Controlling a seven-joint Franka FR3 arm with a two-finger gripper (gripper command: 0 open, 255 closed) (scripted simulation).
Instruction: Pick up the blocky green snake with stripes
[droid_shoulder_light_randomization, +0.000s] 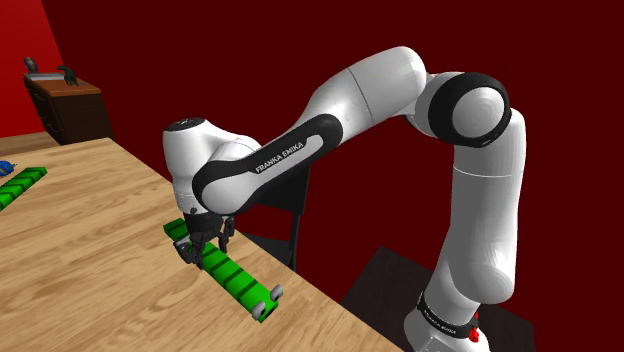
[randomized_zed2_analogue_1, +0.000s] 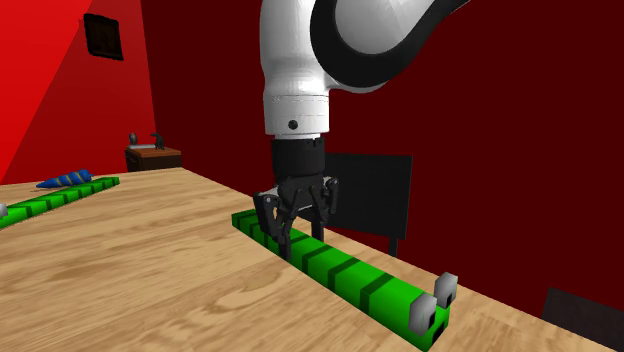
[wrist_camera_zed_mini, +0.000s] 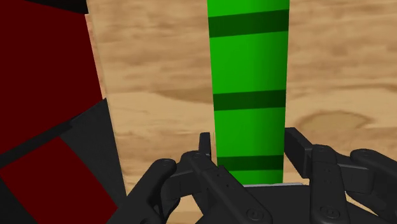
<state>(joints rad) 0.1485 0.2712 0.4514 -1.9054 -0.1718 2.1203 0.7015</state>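
The claw (randomized_zed2_analogue_1: 296, 228) covers part of the blocky green snake (randomized_zed2_analogue_1: 350, 278), so the stretch of body beneath it is hidden in the shoulder and second exterior views. In the wrist view the snake's far end runs out of frame. The claw is open: its two black fingers (wrist_camera_zed_mini: 205, 147) stand on either side of the body. A thin sliver of wood shows beside one of them, and it is hard to tell whether the other touches. The snake lies flat on the tabletop (randomized_zed2_analogue_1: 150, 285) close to its edge, with the head pointing away from the claw.

A second green snake (droid_shoulder_light_randomization: 22, 183) lies well apart, near the far corner and cut off by the shoulder view's left border. Just beside it is a blue striped pointed thing (randomized_zed2_analogue_1: 66, 181), too small to name. Beyond the tabletop stand a dark low cabinet (droid_shoulder_light_randomization: 68, 108) carrying small unclear items, and a black chair-like panel (randomized_zed2_analogue_1: 370, 190) against the dark red wall (randomized_zed2_analogue_1: 500, 120). Nothing stands between claw and snake.

The snake is square in section, bright green with darker green bands, and has two grey cube eyes (randomized_zed2_analogue_1: 445, 288) on its head. The tabletop shows pale wood grain.
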